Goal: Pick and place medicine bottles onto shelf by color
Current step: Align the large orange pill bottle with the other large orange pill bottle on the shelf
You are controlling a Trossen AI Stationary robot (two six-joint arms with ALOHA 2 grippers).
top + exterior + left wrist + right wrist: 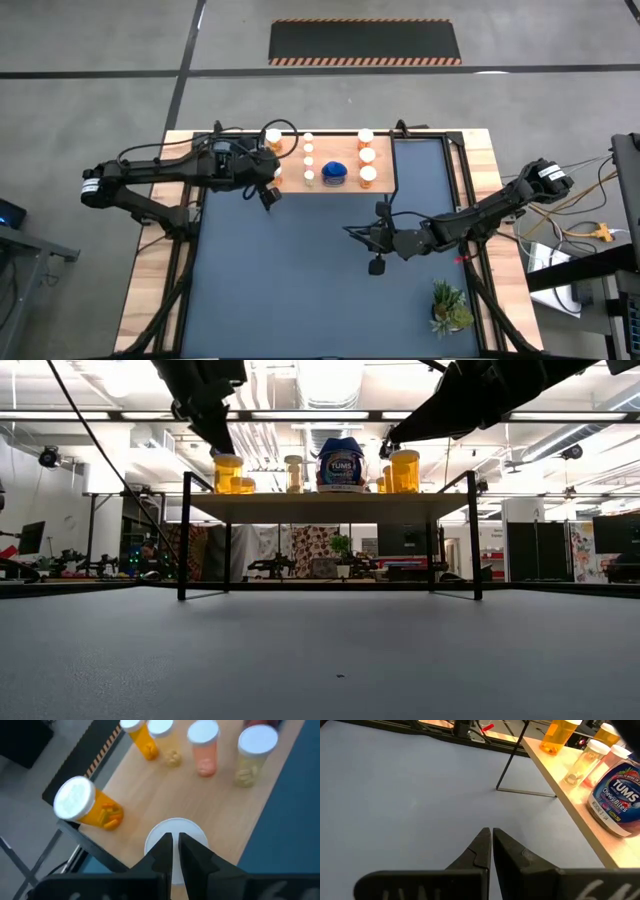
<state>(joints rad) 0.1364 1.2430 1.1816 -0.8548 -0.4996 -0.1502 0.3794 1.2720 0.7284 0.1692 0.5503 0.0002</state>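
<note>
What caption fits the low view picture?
Blue Tums bottle standing among orange white-capped medicine bottles on the light wooden shelf with black legs.

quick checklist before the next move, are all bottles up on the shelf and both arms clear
1. Left gripper empty: ok, fingers shut with nothing between them, just above a white-capped bottle on the shelf.
2. Right gripper empty: ok, shut and over the blue mat, away from the shelf.
3. Bottles left on the mat: ok, none seen there.
4. Bottles upright on the shelf: ok in the low view; blue bottle stands mid-shelf.
5. Colour grouping: cannot tell for every bottle; orange ones sit at both ends, pale ones between.
6. Plant clear of the arms: ok.
</note>
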